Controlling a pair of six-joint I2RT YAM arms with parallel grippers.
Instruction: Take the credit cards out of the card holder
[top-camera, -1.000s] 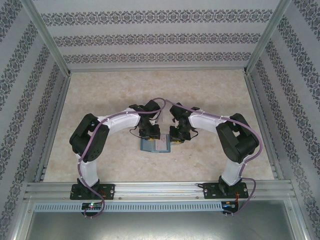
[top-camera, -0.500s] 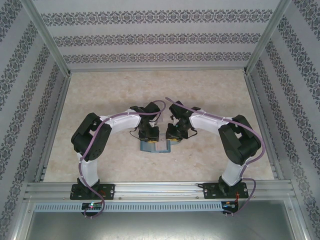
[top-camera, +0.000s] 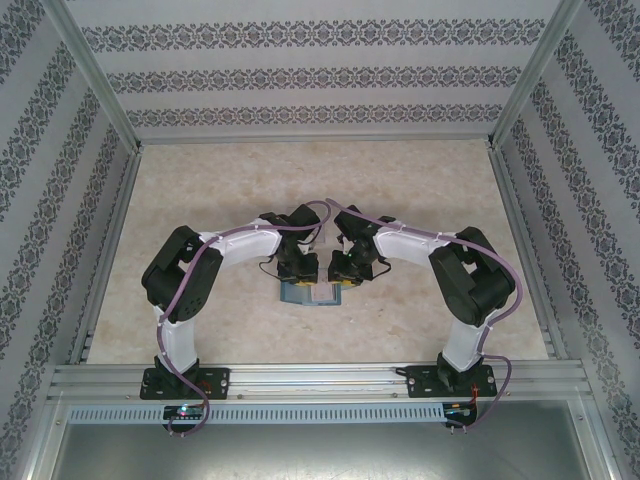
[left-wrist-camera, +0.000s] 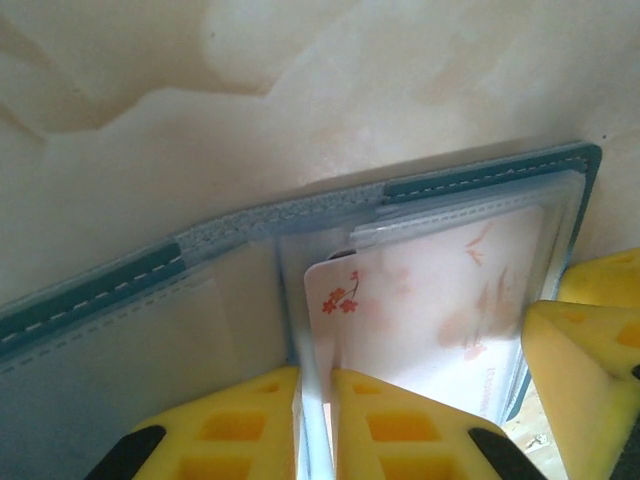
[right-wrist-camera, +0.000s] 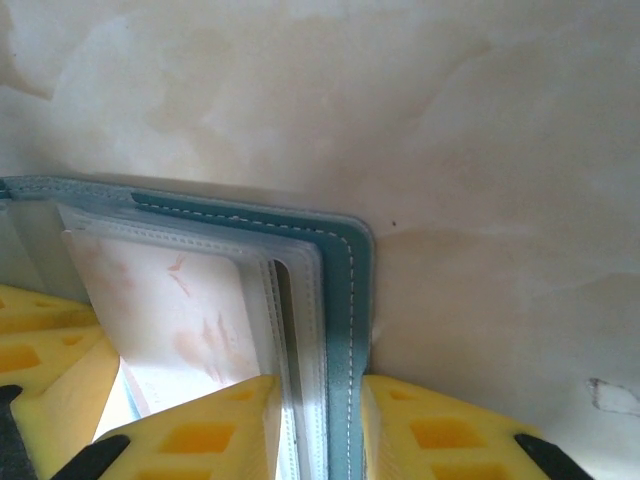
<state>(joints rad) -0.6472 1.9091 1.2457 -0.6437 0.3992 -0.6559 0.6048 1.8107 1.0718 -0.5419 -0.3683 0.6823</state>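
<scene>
The teal-blue card holder (top-camera: 308, 296) lies open on the table between the two arms. Its stitched edge (left-wrist-camera: 100, 290) and clear inner sleeves fill the left wrist view. A white credit card (left-wrist-camera: 430, 300) with red blossoms sticks partly out of a sleeve. My left gripper (left-wrist-camera: 315, 425) is shut on that card's left edge, a thin pale sheet pinched between the yellow pads. My right gripper (right-wrist-camera: 325, 425) is part open around the right edge of the card holder (right-wrist-camera: 345, 290), sleeves and cover together. The same card (right-wrist-camera: 170, 310) lies to its left. No dark card is in view.
The beige marbled table (top-camera: 420, 200) stretches beyond the holder, ringed by patterned walls and an aluminium frame (top-camera: 300, 375) at the near edge. One of the right gripper's yellow fingers (left-wrist-camera: 585, 370) crowds the lower right of the left wrist view.
The right gripper has shifted a little left, closing in on the left gripper over the holder. The left arm has hardly moved.
</scene>
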